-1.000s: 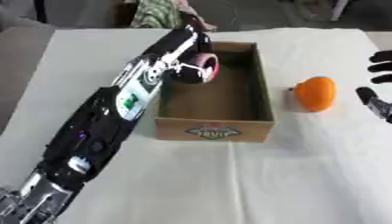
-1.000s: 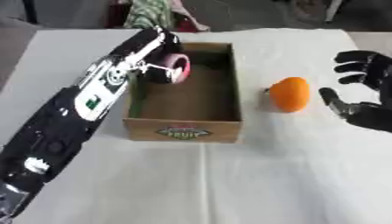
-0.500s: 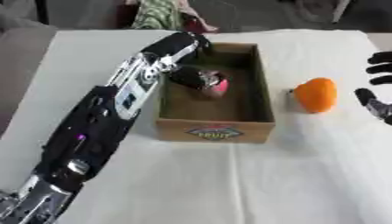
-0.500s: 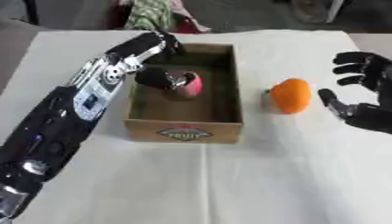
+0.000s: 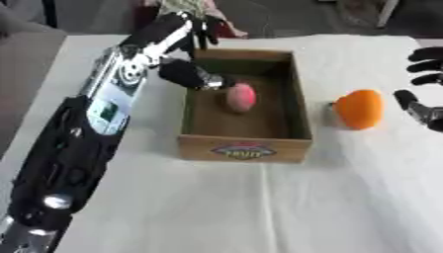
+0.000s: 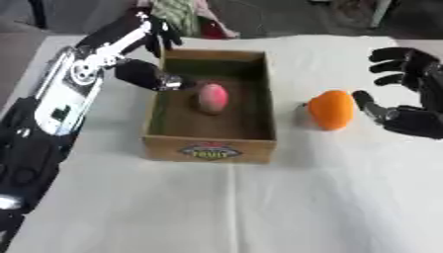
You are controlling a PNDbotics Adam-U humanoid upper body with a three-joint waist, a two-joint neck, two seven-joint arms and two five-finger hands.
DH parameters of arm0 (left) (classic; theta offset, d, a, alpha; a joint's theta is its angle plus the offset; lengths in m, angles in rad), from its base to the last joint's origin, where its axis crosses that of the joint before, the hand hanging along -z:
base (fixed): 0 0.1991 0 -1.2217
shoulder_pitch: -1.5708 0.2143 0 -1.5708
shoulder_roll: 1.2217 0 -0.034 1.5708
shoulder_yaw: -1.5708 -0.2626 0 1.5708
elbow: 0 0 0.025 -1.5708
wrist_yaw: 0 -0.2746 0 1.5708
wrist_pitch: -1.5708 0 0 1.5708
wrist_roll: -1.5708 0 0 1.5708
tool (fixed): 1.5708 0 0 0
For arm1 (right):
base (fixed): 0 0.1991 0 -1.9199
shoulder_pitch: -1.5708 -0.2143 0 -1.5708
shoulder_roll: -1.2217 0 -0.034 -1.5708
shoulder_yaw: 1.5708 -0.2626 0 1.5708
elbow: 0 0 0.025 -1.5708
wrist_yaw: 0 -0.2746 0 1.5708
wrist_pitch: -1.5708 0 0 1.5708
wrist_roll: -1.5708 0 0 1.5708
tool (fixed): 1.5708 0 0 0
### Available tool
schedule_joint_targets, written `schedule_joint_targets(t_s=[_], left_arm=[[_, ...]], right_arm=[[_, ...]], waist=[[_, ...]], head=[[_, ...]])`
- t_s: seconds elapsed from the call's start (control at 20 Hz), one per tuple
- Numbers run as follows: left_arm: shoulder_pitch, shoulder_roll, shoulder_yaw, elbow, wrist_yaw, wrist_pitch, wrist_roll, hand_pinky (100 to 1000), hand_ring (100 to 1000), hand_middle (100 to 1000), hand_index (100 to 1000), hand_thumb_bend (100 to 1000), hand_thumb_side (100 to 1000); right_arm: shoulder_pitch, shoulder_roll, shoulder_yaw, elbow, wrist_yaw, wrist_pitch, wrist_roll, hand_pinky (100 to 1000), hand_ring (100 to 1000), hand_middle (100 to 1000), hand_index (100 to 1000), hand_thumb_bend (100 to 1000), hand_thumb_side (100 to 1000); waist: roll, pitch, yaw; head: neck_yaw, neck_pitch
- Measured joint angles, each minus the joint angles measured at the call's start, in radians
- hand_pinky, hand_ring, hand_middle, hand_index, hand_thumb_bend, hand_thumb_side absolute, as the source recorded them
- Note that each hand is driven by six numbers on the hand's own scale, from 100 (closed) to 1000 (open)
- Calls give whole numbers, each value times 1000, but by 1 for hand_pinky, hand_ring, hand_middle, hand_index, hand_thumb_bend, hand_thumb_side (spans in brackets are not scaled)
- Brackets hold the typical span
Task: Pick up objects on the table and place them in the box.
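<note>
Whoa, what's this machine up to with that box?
It is putting things from the table into the cardboard box. A pink object lies inside the box, and the left hand hangs open above the box's left wall, holding nothing. An orange object sits on the white table to the right of the box, with the right hand open beside it, not touching it.
</note>
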Motion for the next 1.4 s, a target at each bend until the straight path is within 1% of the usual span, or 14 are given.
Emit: schedule_joint_targets(t_s=[0.1, 0.2, 0.5, 0.65, 0.8, 1.0, 1.05, 1.2, 1.4], left_arm=[[46, 0, 51, -53, 32, 33, 32, 587, 498, 523, 703, 548, 428], [90, 3, 84, -105, 64, 64, 63, 584, 497, 524, 705, 543, 421], [226, 17, 128, -248, 159, 159, 158, 575, 492, 518, 701, 530, 402], [250, 21, 132, -285, 211, 197, 208, 575, 492, 518, 701, 530, 402], [255, 23, 128, -288, 266, 205, 263, 575, 492, 518, 701, 530, 402], [257, 36, 115, -274, 339, 195, 335, 573, 490, 517, 699, 522, 397], [268, 39, 118, -268, 357, 194, 353, 573, 490, 517, 698, 522, 397], [310, 40, 131, -259, 407, 189, 400, 573, 490, 517, 698, 520, 397], [320, 46, 136, -253, 475, 181, 438, 573, 490, 517, 698, 520, 398]], right_arm=[[-18, -13, 11, 14, 6, -4, 4, 716, 787, 771, 833, 359, 100], [-36, -22, 23, 31, 14, -8, 11, 716, 788, 774, 841, 378, 100], [-68, -38, 47, 112, 73, -10, 33, 722, 801, 792, 851, 396, 100], [-74, -39, 49, 148, 106, -10, 38, 722, 801, 792, 851, 396, 100], [-76, -39, 49, 163, 119, -13, 40, 722, 801, 792, 851, 396, 100], [-75, -39, 50, 171, 126, -13, 41, 726, 806, 790, 854, 397, 100], [-73, -42, 54, 178, 130, -9, 45, 726, 806, 790, 853, 397, 100], [-82, -44, 67, 231, 161, 16, 72, 724, 805, 789, 850, 393, 100], [-111, -44, 74, 301, 224, 24, 94, 723, 804, 789, 846, 385, 100]], waist=[[0, 0, 7], [1, 0, 12], [2, 1, 26], [2, 1, 27], [3, 1, 27], [3, 2, 27], [3, 3, 30], [1, 5, 35], [3, 5, 35]], head=[[-7, 0], [-14, -1], [-30, -4], [-32, -4], [-32, -5], [-33, -5], [-35, -5], [-41, -5], [-42, -5]])
